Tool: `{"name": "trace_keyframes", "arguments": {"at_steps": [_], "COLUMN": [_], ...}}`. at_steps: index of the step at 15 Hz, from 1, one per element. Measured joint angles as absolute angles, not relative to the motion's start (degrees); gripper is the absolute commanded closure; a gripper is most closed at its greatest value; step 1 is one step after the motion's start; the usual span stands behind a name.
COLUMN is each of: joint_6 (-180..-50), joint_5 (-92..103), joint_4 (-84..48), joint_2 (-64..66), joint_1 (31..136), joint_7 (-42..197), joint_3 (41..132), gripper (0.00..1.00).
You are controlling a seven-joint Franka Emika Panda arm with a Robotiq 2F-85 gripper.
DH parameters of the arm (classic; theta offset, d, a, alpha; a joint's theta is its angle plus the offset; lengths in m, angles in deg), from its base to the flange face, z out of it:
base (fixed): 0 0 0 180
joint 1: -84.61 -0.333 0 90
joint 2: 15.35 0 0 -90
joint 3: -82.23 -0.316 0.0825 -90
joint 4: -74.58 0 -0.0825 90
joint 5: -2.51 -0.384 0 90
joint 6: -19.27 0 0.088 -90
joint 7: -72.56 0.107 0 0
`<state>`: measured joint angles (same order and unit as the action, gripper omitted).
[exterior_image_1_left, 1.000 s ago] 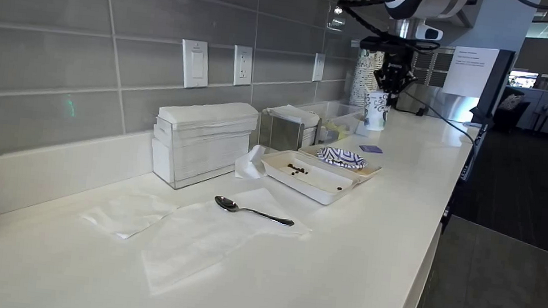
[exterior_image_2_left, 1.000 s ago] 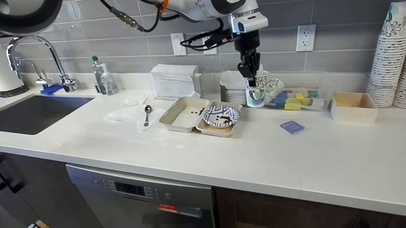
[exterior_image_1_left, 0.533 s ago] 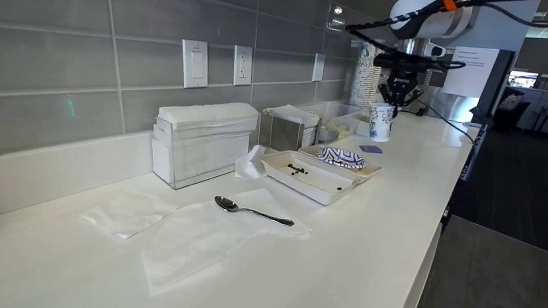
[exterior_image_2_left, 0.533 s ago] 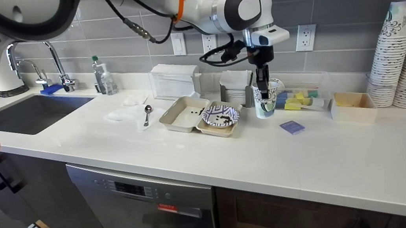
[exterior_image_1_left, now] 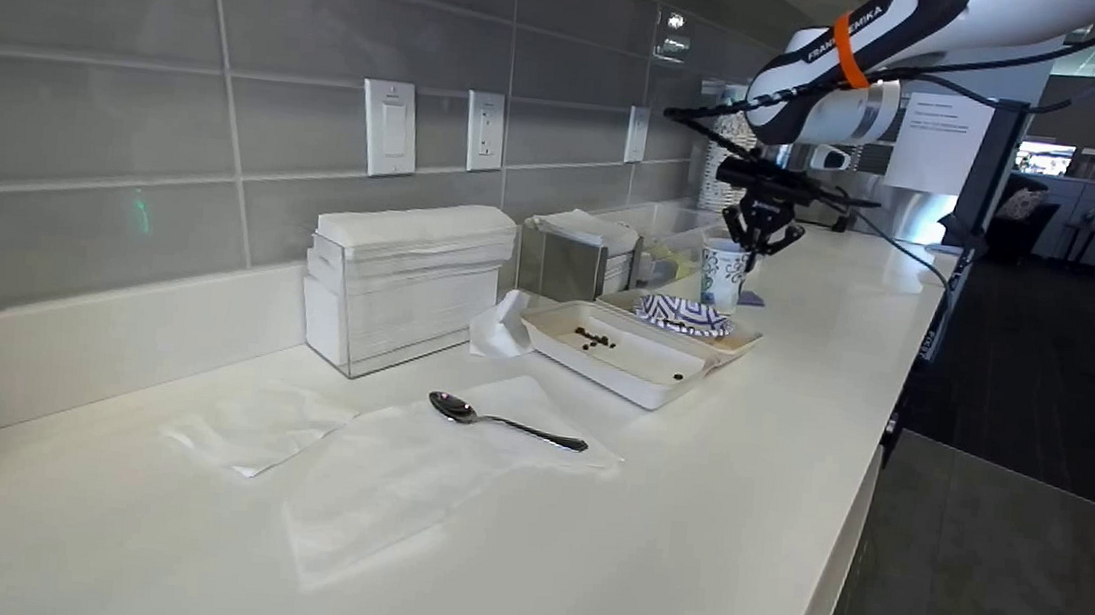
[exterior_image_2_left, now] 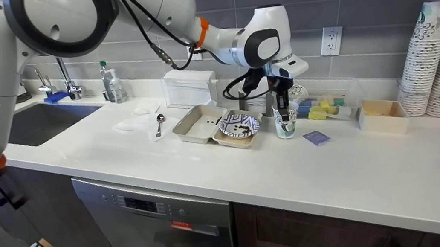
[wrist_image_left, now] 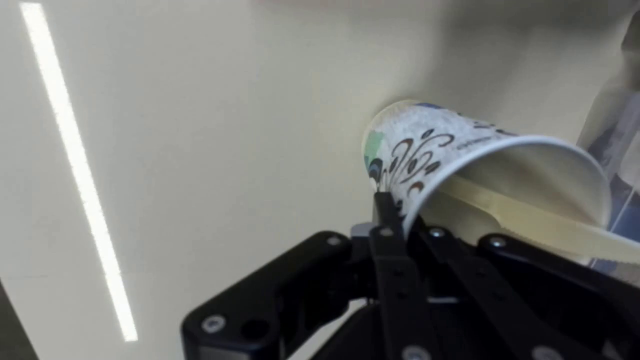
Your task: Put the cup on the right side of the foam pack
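cup (exterior_image_2_left: 286,132): held by its rim, just right of the pack (exterior_image_2_left: 198,128) in an exterior view, between the plate (exterior_image_2_left: 232,122) and the packet (exterior_image_2_left: 317,138). roughly upright, so nearly done imo
fingers (wrist_image_left: 391,255): pinched together on the cup's wall, one inside, one outside. thin bite of paper, so if the base meets the counter (exterior_image_2_left: 360,172) at an angle I'd expect it to pivot or crease
knife (wrist_image_left: 545,224): sticking out of the cup in the wrist view (serrated, so knife's my guess). its lean could tip the cup on letting go, or the inner finger might snag it on the way up
plate: sits on the pack's right half. drift that way and the cup clips it or lands on the pack's lip
packet: put the base half on that and you get a wobble
base: can't tell if it's on the counter or slightly above
gap: in an exterior view the cup (exterior_image_1_left: 721,276) overlaps the plate's far edge, so no reading it there
hidden: the cup's inside bottom; the knife's outer end runs out of frame
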<state>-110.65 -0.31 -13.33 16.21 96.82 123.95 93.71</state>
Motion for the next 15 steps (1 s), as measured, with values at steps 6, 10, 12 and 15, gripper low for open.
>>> {"name": "trace_keyframes", "arguments": {"at_steps": [6, 10, 12, 15], "joint_6": [-111.14, -98.90, -91.97, -86.01], "joint_5": [-0.52, 4.28, 4.61, 4.60], "joint_4": [-13.08, -11.14, -10.63, -10.92], "joint_2": [16.36, 11.47, 7.80, 3.49], "joint_1": [95.65, 94.10, 94.18, 94.31], "joint_7": [124.18, 122.25, 116.41, 107.61], "joint_3": [94.80, 97.34, 97.02, 96.10], "gripper": [0.35, 0.05, 0.00, 0.00]}}
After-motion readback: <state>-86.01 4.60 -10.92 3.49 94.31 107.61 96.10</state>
